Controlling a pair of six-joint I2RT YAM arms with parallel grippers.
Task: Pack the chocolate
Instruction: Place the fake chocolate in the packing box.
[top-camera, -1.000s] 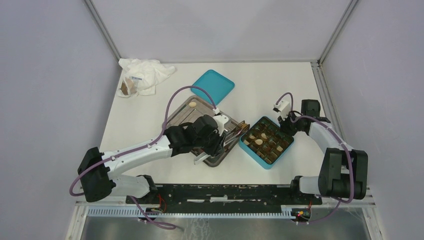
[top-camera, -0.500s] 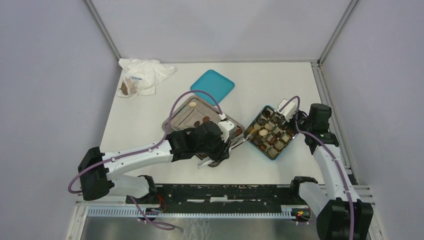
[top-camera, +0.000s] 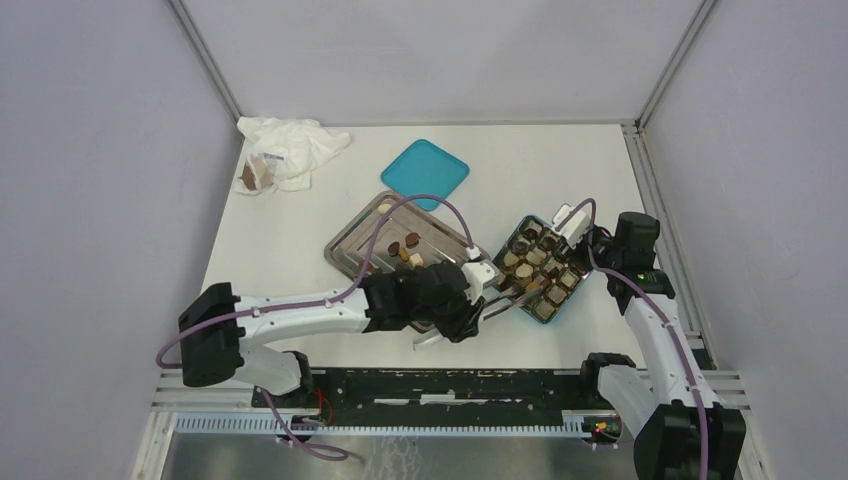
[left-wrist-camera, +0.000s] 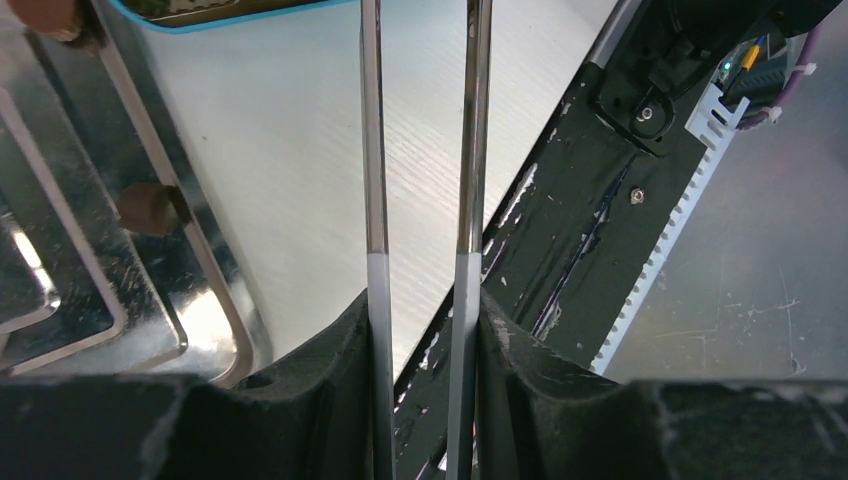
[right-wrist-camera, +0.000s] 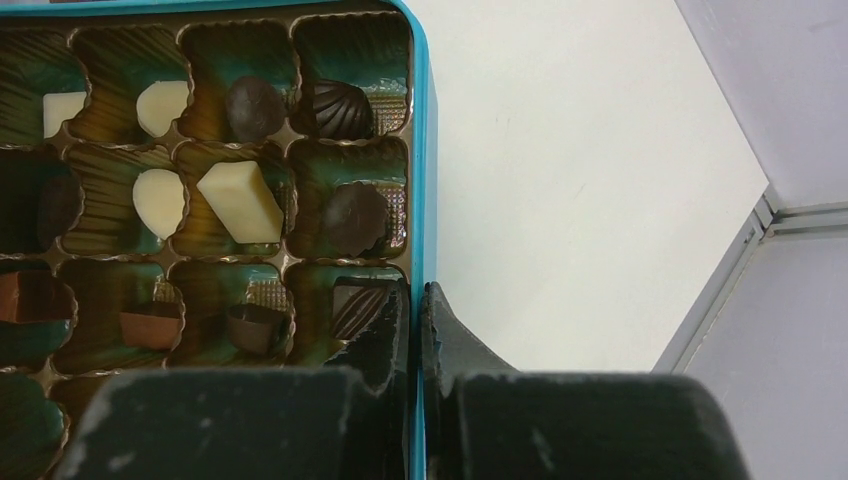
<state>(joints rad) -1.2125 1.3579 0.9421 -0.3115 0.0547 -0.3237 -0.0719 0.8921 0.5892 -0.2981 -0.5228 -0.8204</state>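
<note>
- While you look through the right wrist camera, your right gripper (right-wrist-camera: 415, 325) is pinched fully shut on the right-hand wall of the teal square box with brown grid dividers (right-wrist-camera: 421, 150), one finger inside the rim and one outside.
- Your left gripper (left-wrist-camera: 425, 320) is partly closed on a pair of long thin steel tweezers (left-wrist-camera: 372, 150). Their two blades run straight out from the fingers, side by side with a gap between them.
- Seen from above, the tweezers point from the left arm toward the box's near-left side. You cannot tell whether the tips hold anything.
- Small chocolate pieces (right-wrist-camera: 352, 215), dark, light brown and cream-white, sit in the box's cells.
- One cream-white oblong block (right-wrist-camera: 240, 200) lies flat, its long axis slanting from upper left to lower right in the right wrist view.
- A few more pieces rest on the flat rectangular steel tray (top-camera: 352, 240) just left of the box.
- Beyond the tray lie a teal rounded lid (top-camera: 425, 170) and, in the far-left corner, a crumpled white plastic bag (top-camera: 295, 148).
</note>
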